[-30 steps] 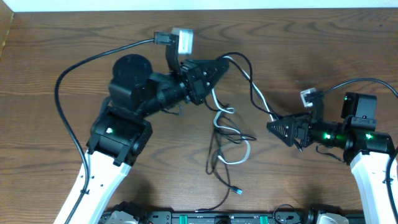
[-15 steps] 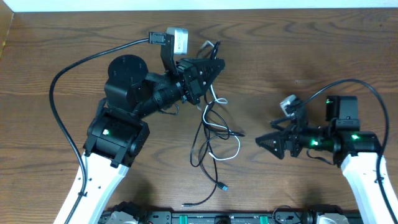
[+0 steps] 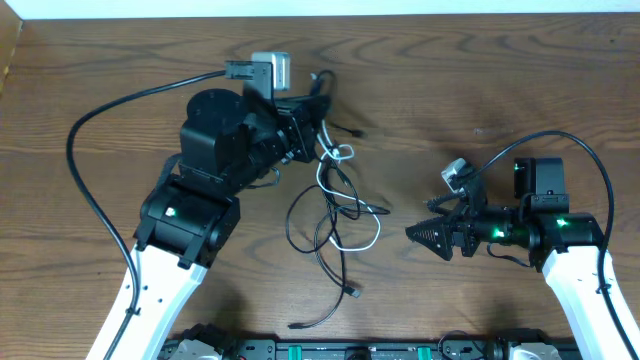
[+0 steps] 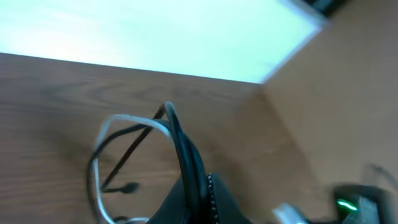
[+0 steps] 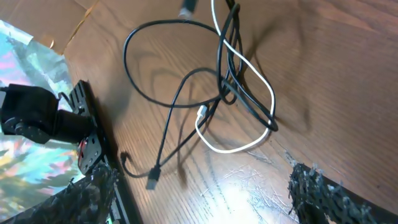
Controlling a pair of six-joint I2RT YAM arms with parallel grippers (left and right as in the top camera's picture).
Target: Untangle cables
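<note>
The cables (image 3: 335,205) form a loose tangle of thin black cords and one white cord (image 3: 362,243) at the table's middle. My left gripper (image 3: 314,98) is shut on black strands at the tangle's top and holds them raised. In the left wrist view a black cord (image 4: 181,146) runs up from the shut gripper (image 4: 194,202), with a white loop (image 4: 99,155) beside it. My right gripper (image 3: 412,233) stands open, right of the tangle and apart from it. Its wrist view shows the gripper (image 5: 202,180) empty, with the white cord (image 5: 239,148) and a black plug (image 5: 153,180) on the wood ahead.
A thick black arm cable (image 3: 85,140) arcs over the table's left side. A black rail (image 3: 350,350) runs along the front edge, seen also as a rail (image 5: 90,130) beside crumpled foil (image 5: 28,124). One black cord end (image 3: 298,325) lies near the front edge.
My left gripper has moved left and down with the strands, dragging the tangle leftward. My right gripper has come forward and left, and no cord reaches it now.
</note>
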